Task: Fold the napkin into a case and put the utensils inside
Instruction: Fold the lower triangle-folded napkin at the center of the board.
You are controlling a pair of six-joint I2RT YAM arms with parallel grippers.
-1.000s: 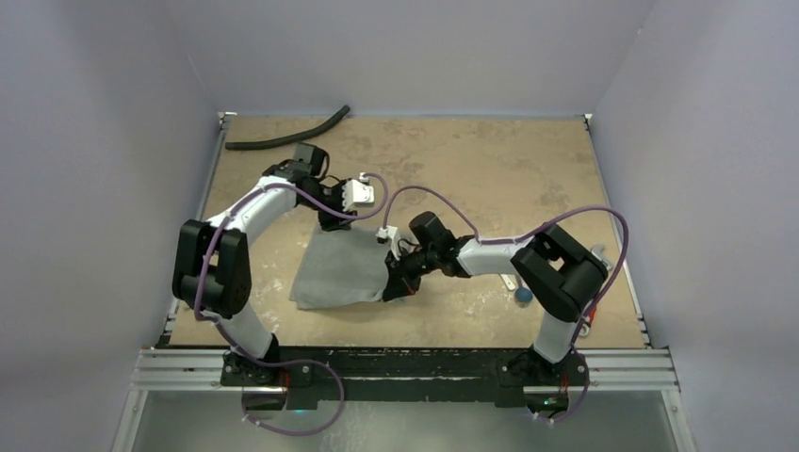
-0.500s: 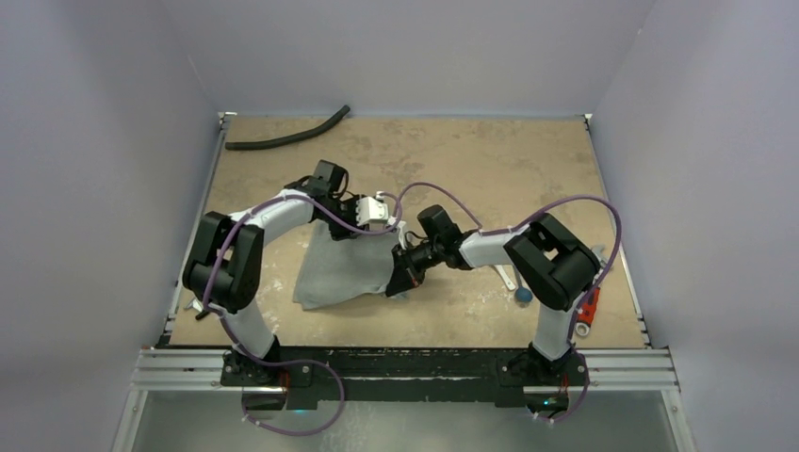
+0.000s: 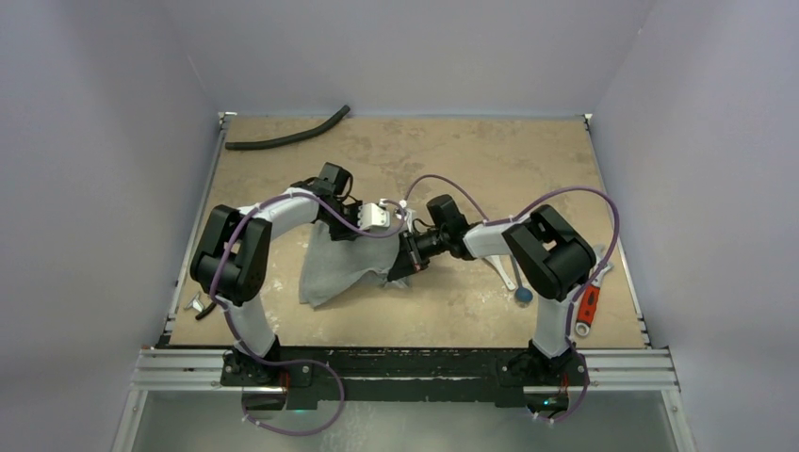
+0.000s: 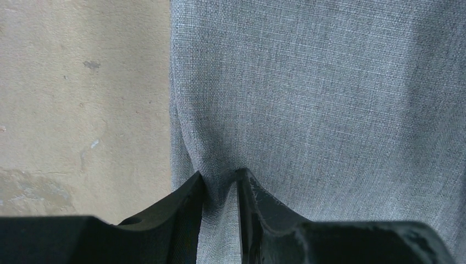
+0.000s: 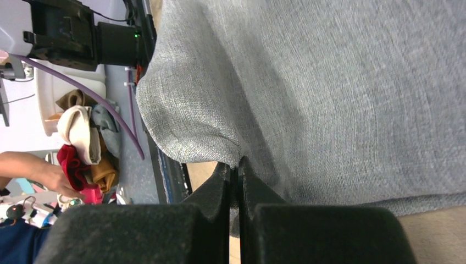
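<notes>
The grey napkin lies bunched in the middle of the table, its right side lifted. My left gripper is at the napkin's far edge. In the left wrist view a raised fold of the napkin fills the narrow gap of the left gripper, the jaws not yet closed on it. My right gripper holds the napkin's right edge; in the right wrist view the right gripper is shut tight on the hem of the napkin. The white spoon and the stick's blue end lie under the right arm, partly hidden.
A black hose lies along the far left edge. A red-handled wrench sits by the right rail. A small metal object lies at the left edge. Beyond the table, a heap of coloured cloths shows.
The left arm has come down and its jaws have narrowed around a napkin fold. The right gripper has drawn the napkin's right edge up and away, bunching the cloth narrower.
</notes>
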